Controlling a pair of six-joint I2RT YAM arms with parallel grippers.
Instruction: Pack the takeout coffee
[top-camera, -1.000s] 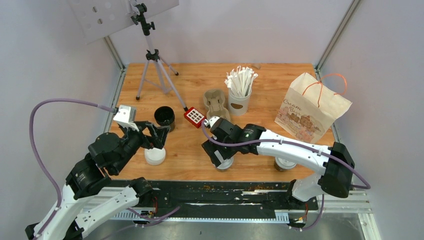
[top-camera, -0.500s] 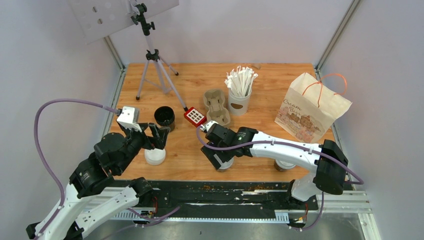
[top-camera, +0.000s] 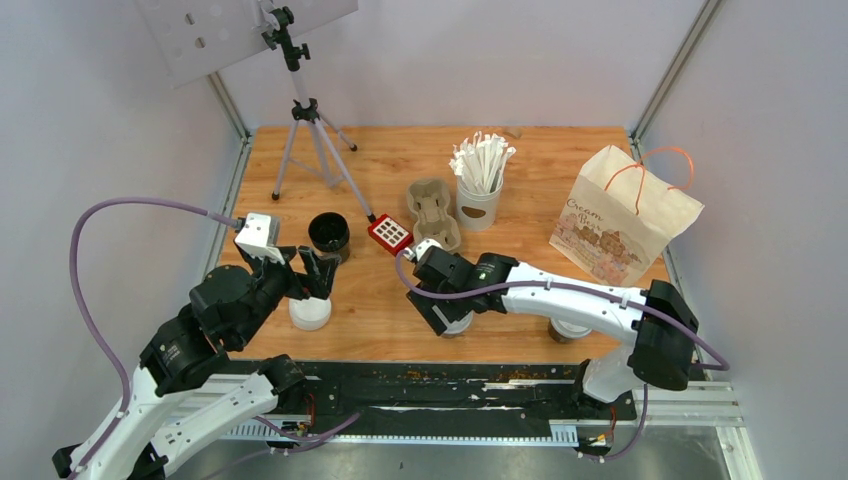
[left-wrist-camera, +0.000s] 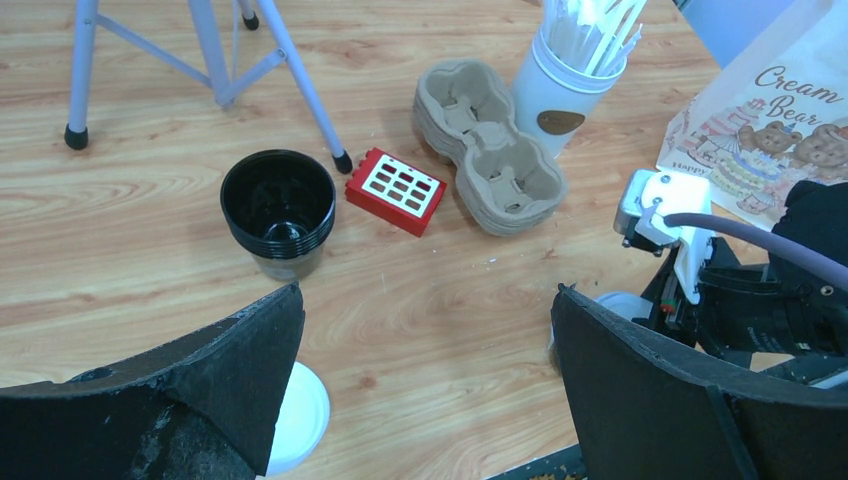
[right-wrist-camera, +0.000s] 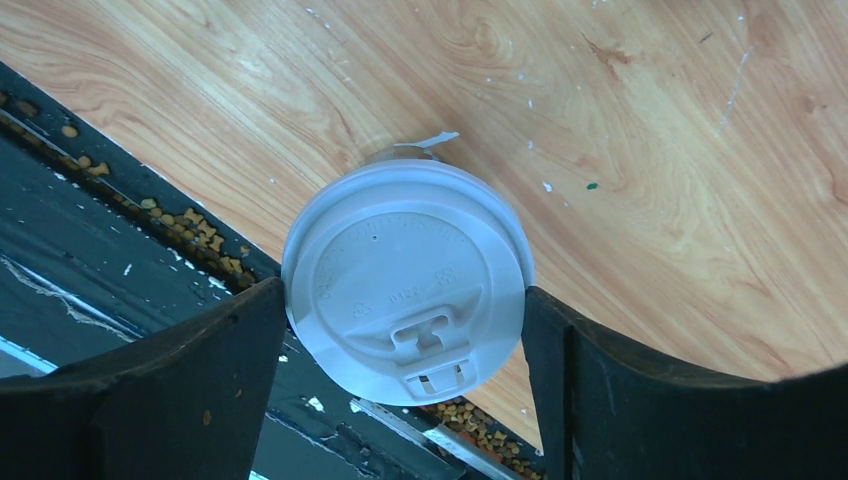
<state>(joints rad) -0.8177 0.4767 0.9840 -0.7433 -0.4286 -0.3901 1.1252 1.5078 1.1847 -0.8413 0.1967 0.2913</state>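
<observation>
One takeout coffee cup (right-wrist-camera: 405, 280), dark brown with a white lid, stands at the table's front edge. It sits between the fingers of my right gripper (right-wrist-camera: 405, 300), which press the lid rim on both sides. In the top view this cup (top-camera: 457, 323) is mostly hidden under the right gripper (top-camera: 450, 310). The second coffee cup (top-camera: 570, 327) stands at the front right, partly hidden by my right arm. My left gripper (left-wrist-camera: 425, 300) is open and empty, hovering above a loose white lid (left-wrist-camera: 298, 425); the lid also shows in the top view (top-camera: 310, 314).
A stack of black cups (left-wrist-camera: 278, 205), a red block (left-wrist-camera: 395, 190), a beige pulp tray (left-wrist-camera: 490, 160) and a white cup of wrapped sticks (left-wrist-camera: 560, 85) stand mid-table. A paper bag (top-camera: 622, 215) stands back right. A tripod (top-camera: 310, 130) stands back left.
My right gripper has shifted slightly right and away from the front edge, and the cup with it. My left gripper has edged a little to the right.
</observation>
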